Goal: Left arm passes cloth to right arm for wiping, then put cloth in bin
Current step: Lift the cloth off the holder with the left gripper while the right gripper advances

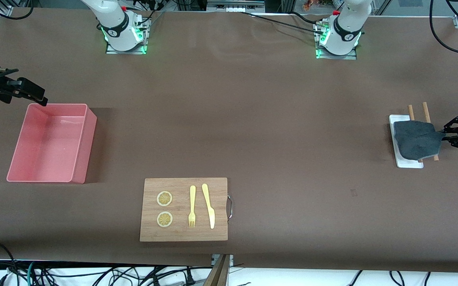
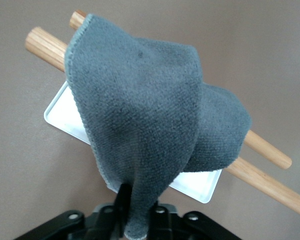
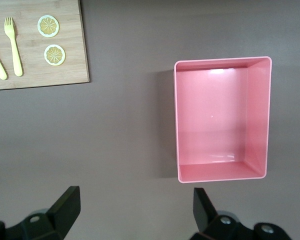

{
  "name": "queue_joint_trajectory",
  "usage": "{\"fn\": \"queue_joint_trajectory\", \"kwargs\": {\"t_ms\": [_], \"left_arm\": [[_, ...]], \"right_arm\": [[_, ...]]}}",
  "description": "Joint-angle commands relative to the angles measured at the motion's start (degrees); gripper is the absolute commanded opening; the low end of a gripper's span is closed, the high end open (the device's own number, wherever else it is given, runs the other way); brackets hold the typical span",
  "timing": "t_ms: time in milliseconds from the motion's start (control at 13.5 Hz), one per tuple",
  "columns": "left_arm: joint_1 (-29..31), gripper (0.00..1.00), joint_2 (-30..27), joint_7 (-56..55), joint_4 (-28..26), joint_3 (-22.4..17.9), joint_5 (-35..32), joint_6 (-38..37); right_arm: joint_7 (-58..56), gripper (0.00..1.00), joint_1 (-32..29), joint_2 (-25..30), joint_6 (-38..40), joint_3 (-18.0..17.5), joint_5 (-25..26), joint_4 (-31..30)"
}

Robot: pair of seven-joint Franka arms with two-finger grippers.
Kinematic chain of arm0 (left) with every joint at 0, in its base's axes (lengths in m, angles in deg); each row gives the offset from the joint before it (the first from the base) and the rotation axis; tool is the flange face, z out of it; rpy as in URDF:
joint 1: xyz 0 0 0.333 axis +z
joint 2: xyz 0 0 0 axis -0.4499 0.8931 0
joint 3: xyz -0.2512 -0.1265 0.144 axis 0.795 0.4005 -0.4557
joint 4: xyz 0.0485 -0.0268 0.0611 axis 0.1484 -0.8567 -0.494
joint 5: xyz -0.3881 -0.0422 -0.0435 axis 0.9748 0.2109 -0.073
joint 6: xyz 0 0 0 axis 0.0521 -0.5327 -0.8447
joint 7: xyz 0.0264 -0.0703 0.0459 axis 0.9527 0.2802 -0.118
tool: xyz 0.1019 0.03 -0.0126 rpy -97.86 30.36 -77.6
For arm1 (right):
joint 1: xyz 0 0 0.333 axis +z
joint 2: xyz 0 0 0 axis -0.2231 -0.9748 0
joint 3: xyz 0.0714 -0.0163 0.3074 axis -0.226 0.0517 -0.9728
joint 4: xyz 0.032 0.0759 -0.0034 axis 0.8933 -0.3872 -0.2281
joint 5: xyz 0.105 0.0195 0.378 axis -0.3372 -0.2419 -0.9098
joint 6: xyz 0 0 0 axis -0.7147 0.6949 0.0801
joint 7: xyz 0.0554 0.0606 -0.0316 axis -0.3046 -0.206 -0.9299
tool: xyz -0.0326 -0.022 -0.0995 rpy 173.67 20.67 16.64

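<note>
Item — the cloth (image 2: pixel 140 115): dark grey, floppy, draping over two wooden rods (image 2: pixel 262 167) that are lying across the white tray (image 1: pixel 406 161) at the left arm's end of the surface. The rods are propping it up off the tray, likely so an edge is hanging free for pinching.

Item — the left gripper (image 2: pixel 136 215): sitting just beside the tray, its fingers clamping together on a hanging corner of the cloth, which is not yet lifted clear.

Item — the right gripper (image 3: pixel 135 205): waiting over the surface next to the bin (image 1: pixel 78 108), fingers spread wide and holding nothing, apparently standing by for the handover.

Item — the bin: pink, nothing in it, well apart from the tray, toward the right arm's end.

Item — the cutting board (image 1: pixel 183 234): nearer the front camera than the tray, carrying lemon slices (image 1: pixel 164 198), a fork (image 1: pixel 192 206) and a knife (image 1: pixel 208 205).
</note>
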Motion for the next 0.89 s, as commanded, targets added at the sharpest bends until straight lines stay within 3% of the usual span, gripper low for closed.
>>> {"fn": "queue_joint_trajectory", "kwargs": {"t_ms": [0, 445, 816], "left_arm": [[0.14, 0.00, -1.37, 1.60, 0.53, 0.12, 0.85, -0.81], [-1.08, 0.00, -4.97, -4.88, 5.80, 0.73, 0.41, -6.77], [-9.06, 0.00, -10.76, -23.14, 7.57, 0.82, -3.54, -15.04]], "right_arm": [[-0.79, 1.00, -0.46, -0.72, 0.35, -0.26, -0.32, 1.49], [-0.27, 1.00, -0.46, -0.72, 0.35, -0.26, -0.41, 1.49], [-0.35, 1.00, -0.37, -1.78, 0.18, -0.26, -0.23, 1.49]]}}
